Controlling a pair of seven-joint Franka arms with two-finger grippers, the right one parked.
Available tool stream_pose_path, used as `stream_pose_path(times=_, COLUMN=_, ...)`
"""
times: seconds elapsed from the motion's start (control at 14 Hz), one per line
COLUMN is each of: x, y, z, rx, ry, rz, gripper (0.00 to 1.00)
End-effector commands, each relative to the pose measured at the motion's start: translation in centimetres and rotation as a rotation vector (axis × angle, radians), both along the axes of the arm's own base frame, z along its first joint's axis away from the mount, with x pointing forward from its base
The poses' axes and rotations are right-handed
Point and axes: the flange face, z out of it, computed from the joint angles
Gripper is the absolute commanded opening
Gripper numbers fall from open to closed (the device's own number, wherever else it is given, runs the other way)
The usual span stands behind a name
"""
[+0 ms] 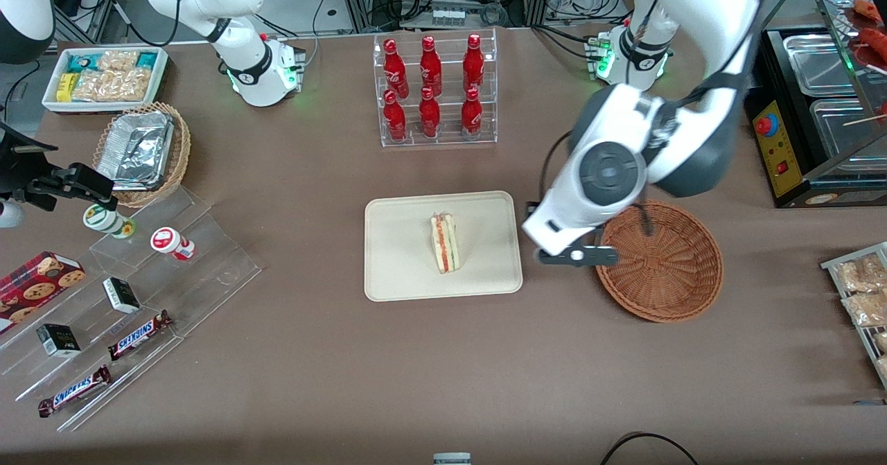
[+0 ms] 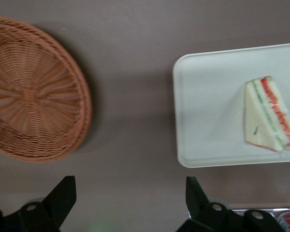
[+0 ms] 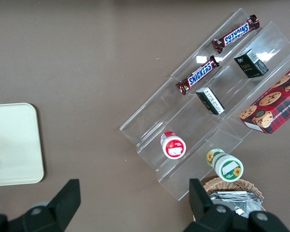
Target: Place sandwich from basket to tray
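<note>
Brown table. Farthest from the front camera, mid-table: clear rack of six red bottles. Toward the parked arm's end: white box of snack packets, light wicker basket with foil containers, and, nearer the camera, stepped acrylic display bearing Snickers bars and cookie box. Toward the working arm's end: black food warmer.

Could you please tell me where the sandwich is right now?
The sandwich lies on the tray, near its middle. The basket beside the tray holds nothing, and the open gripper hovers between them.
</note>
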Motion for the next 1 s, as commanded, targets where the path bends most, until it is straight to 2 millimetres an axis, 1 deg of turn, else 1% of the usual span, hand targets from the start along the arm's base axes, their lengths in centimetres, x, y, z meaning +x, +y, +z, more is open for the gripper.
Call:
stream_pose_path(times=0.0, x=-2.6, y=5.6, z=2.5, rx=0.009, ry=-0.011, rz=0.009, gripper=1.00)
stream_pose_path(times=0.07, x=-2.6, y=7.1, z=3.4, rx=0.002, ry=-0.014, rz=0.007, gripper=1.00)
stream_pose_path(times=0.14, x=-2.1, y=8.8, z=3.7, rx=-0.005, ry=-0.015, rz=0.007, gripper=1.00)
stream_pose_path(times=0.29, x=-2.2, y=10.6, z=4.2, rx=-0.008, ry=-0.008, rz=0.005, gripper=1.00)
stream_pose_path(times=0.36, x=-2.6, y=12.0, z=4.9, rx=-0.009, ry=-0.015, rz=0.015, gripper=1.00)
stream_pose_path(times=0.43, x=-2.9, y=14.2, z=5.4, rx=-0.016, ry=-0.017, rz=0.021, gripper=1.00)
stream_pose_path(times=0.5, x=-3.6, y=15.0, z=6.5, rx=-0.025, ry=-0.026, rz=-0.006, gripper=1.00)
stream_pose_path(times=0.57, x=-4.2, y=16.3, z=7.3, rx=-0.031, ry=-0.015, rz=-0.021, gripper=1.00)
stream_pose_path(times=0.79, x=-5.5, y=18.3, z=9.6, rx=-0.028, ry=0.001, rz=-0.008, gripper=1.00)
stream_pose_path(times=0.93, x=-6.3, y=18.9, z=11.0, rx=-0.025, ry=0.008, rz=-0.012, gripper=1.00)
